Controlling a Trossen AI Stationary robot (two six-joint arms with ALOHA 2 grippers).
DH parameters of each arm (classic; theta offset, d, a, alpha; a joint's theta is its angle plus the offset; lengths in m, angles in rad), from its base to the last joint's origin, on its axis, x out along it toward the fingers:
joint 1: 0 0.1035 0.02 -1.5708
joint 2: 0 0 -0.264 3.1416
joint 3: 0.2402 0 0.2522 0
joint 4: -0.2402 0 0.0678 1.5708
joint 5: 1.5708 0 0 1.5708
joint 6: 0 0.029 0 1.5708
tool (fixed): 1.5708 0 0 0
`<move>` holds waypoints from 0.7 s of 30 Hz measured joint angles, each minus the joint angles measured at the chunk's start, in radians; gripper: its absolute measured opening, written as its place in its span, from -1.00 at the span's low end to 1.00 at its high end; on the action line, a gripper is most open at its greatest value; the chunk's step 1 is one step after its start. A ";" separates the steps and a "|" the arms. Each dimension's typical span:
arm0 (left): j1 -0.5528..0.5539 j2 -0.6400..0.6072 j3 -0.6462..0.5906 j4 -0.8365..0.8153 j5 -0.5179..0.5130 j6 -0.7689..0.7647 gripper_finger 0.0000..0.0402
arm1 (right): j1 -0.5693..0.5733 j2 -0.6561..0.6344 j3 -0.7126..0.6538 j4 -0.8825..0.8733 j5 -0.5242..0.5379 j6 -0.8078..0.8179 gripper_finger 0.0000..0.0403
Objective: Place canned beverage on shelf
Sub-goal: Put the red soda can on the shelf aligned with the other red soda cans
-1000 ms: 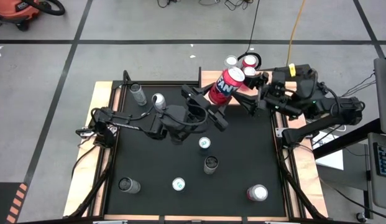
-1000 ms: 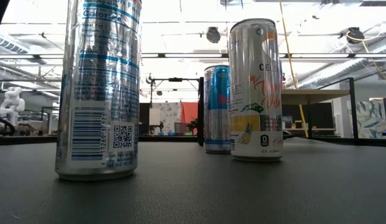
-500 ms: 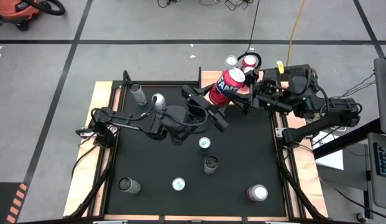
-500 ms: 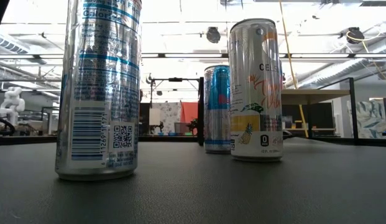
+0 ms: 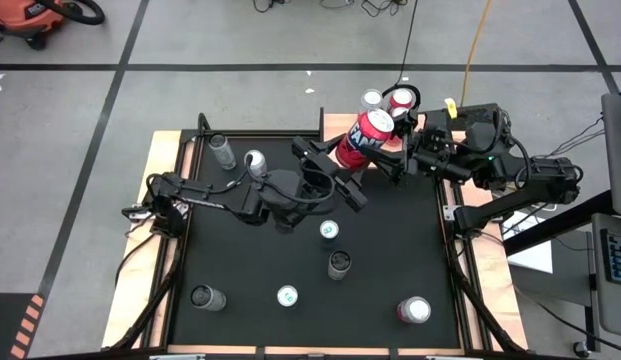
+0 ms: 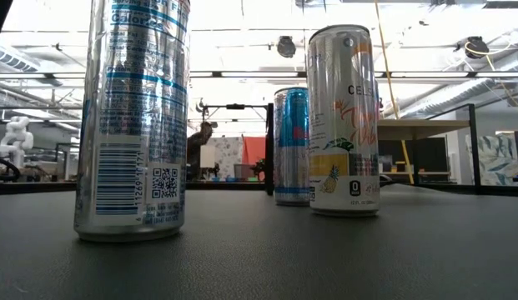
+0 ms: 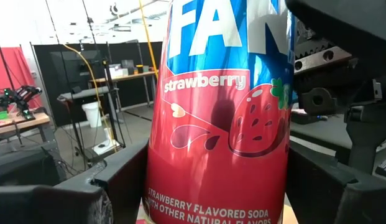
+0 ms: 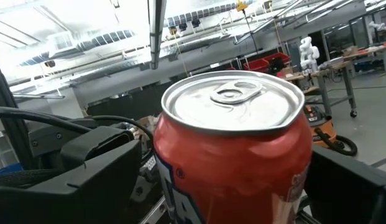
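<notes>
A red strawberry soda can hangs in the air at the table's far side, just in front of the shelf. The shelf is a light-wood board with three cans standing on it. My left gripper reaches in from the table's left and is shut on the red can. My right gripper comes from the right and is open. In the right wrist view its fingers stand on either side of the can's top, with gaps showing. My left gripper pinches the red can's lower body between its two fingers, one on each side. The fingers come about level from the table's left. The can stands roughly upright in the hold, lifted clear of the table.
Several other cans stand on the black table top: two at the far left, two near the middle and three along the near side. Three of them fill the low view. Black frame rails edge the table.
My right gripper has swung a little toward the table's left, closing in on the red can, then held still. The left gripper and the can have kept their place.
</notes>
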 joint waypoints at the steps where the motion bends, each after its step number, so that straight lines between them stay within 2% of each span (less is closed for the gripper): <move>1: 0.000 0.000 0.000 0.000 0.000 0.000 0.53 | 0.000 0.000 0.000 0.000 0.000 0.000 0.89; 12: 0.001 0.000 0.000 -0.008 -0.003 -0.002 0.53 | 0.000 0.000 0.000 -0.002 0.005 0.001 0.41; 17: 0.002 0.000 0.000 -0.050 -0.002 -0.010 0.55 | 0.000 -0.003 -0.001 -0.008 0.003 -0.017 0.37; 21: -0.001 -0.001 0.000 -0.072 0.006 -0.029 0.67 | 0.000 -0.012 -0.002 -0.013 0.002 -0.017 0.38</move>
